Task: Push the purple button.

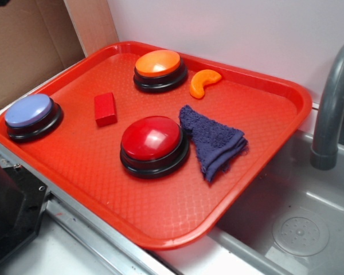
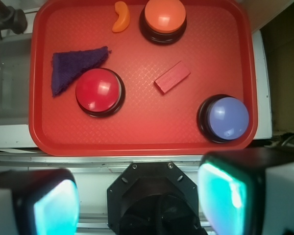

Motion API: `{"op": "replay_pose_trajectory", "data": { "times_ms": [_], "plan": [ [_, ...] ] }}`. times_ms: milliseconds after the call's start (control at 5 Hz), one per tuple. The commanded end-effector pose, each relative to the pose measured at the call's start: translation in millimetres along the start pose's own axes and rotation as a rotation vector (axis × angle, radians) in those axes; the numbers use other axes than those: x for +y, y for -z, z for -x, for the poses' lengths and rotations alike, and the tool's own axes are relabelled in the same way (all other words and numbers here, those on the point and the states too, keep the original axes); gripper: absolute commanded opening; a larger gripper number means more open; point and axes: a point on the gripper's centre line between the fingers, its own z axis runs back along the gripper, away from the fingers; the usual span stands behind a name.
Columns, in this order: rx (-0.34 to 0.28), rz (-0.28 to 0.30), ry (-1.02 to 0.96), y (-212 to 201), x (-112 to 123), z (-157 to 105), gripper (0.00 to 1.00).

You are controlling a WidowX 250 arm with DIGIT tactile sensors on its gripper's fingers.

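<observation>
The fingers (image 2: 139, 200) stand spread apart and empty, high above the near edge of the red tray (image 2: 137, 142), touching nothing. The purple button (image 2: 227, 118) sits in the tray's near corner, apart from the red block (image 2: 172, 77) and the larger red button (image 2: 99, 90) (a likely false target). Beyond lie the orange button (image 2: 164, 15) and a folded cloth (image 2: 71, 67). A descent that drifts off-centre could glance off the dome, or perhaps catch the tray rim

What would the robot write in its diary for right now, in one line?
claw: open, high above tray edge | purple button: unpressed, tray corner | red button: mid-tray, touching cloth | contact: none
</observation>
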Motion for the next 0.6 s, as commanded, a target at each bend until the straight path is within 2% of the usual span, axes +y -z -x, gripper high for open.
{"op": "replay_pose_trajectory", "data": {
  "times_ms": [0, 200, 400],
  "plan": [
    [0.0, 0.0, 0.0, 0.0, 0.0, 0.0, 1.0],
    [0.053, 0.01, -0.179, 40.5, 51.1, -8.4, 1.0],
    [0.04, 0.034, -0.28, 60.6, 94.2, 3.8, 1.0]
  ]
}}
